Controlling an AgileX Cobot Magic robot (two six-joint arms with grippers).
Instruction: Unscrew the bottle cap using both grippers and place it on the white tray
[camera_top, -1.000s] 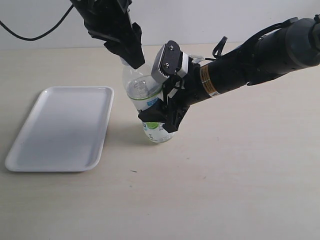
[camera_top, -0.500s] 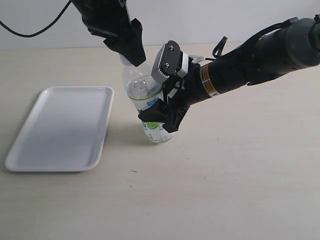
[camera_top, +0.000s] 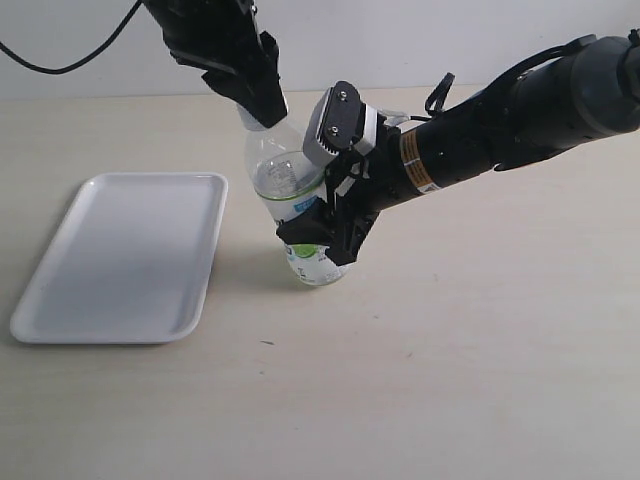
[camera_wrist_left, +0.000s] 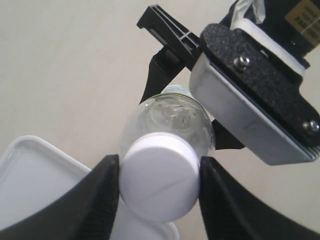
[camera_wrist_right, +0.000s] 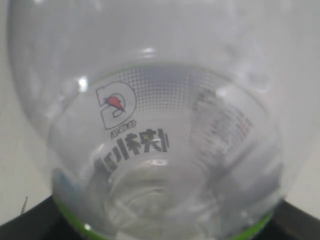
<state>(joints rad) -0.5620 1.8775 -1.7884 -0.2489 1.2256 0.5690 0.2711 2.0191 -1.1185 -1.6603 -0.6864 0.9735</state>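
Bottle (camera_top: 275, 178) with left gripper (camera_top: 262, 112) at neck, right gripper (camera_top: 318, 238) at label.

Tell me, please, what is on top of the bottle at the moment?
The white bottle cap sits on the bottle's neck, held between the left tool's black fingers. Whether its threads are engaged is hidden; in the exterior view the tool covers the cap.

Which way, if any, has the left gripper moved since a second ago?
Yes, the left gripper has shifted slightly up, judged against the bottle, which stays put.
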